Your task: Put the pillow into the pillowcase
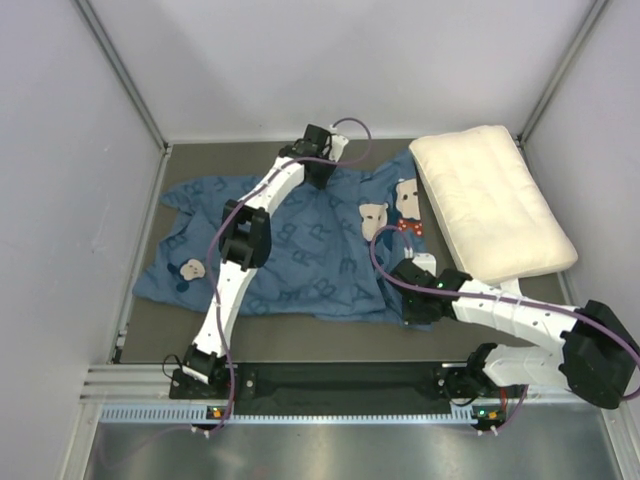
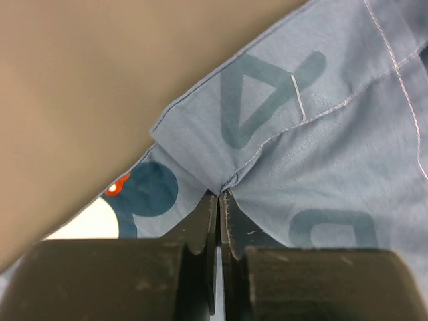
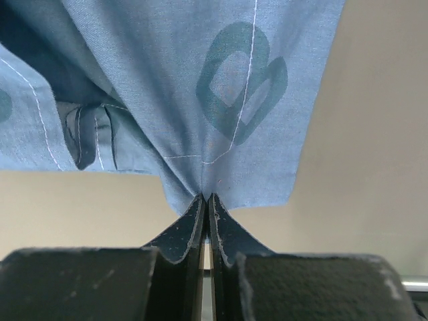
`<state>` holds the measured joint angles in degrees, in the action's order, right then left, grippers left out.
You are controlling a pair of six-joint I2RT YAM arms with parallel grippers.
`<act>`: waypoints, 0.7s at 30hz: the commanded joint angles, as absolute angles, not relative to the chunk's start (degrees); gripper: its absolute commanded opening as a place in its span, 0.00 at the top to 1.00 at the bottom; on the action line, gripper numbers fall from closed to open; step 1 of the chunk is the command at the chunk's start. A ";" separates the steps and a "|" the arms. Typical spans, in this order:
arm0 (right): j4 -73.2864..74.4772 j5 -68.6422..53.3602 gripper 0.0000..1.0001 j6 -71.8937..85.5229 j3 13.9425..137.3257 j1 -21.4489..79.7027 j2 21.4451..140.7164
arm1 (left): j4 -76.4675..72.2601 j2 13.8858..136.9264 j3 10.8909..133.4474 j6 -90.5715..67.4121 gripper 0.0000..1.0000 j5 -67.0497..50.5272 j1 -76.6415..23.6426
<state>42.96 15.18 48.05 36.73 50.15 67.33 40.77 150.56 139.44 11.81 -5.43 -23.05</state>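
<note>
Just beside pillow (image 1: 495,200), crumpled pillowcase (image 1: 310,262) (opening indiscernible).

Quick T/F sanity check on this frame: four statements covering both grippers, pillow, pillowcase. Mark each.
1. The left gripper is shut on the pillowcase. True.
2. The pillow is inside the pillowcase. False: it lies outside it, on the right side of the table.
3. The right gripper is open, clear of fabric. False: it is shut on a pillowcase edge.
4. The pillowcase lies spread on the table. True.
</note>
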 commanded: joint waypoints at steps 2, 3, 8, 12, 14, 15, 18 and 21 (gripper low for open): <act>44.03 14.15 0.99 48.16 37.71 51.06 65.66 | 41.23 154.60 140.62 11.78 1.00 7.71 -21.89; 44.12 13.63 0.99 48.25 37.18 51.15 65.22 | 40.79 154.43 140.71 10.39 1.00 8.52 -20.93; 45.52 13.10 1.00 49.74 34.98 51.42 63.63 | 35.61 150.83 139.84 5.46 1.00 10.55 -16.71; 46.67 13.10 1.00 50.80 34.02 51.42 62.06 | 32.35 148.63 138.78 4.04 1.00 11.68 -13.98; 46.84 12.75 1.00 50.89 33.84 51.50 61.61 | 30.68 147.31 137.91 4.65 0.99 11.87 -13.97; 46.93 12.57 1.00 50.89 33.66 51.59 61.70 | 30.06 146.78 137.64 5.18 0.96 11.87 -14.15; 47.20 12.39 1.00 51.15 33.40 52.20 62.22 | 29.18 145.29 137.55 4.84 0.72 10.82 -14.50; 47.29 13.09 0.98 51.15 33.31 52.29 62.66 | 29.70 142.92 137.29 4.22 0.29 6.61 -15.37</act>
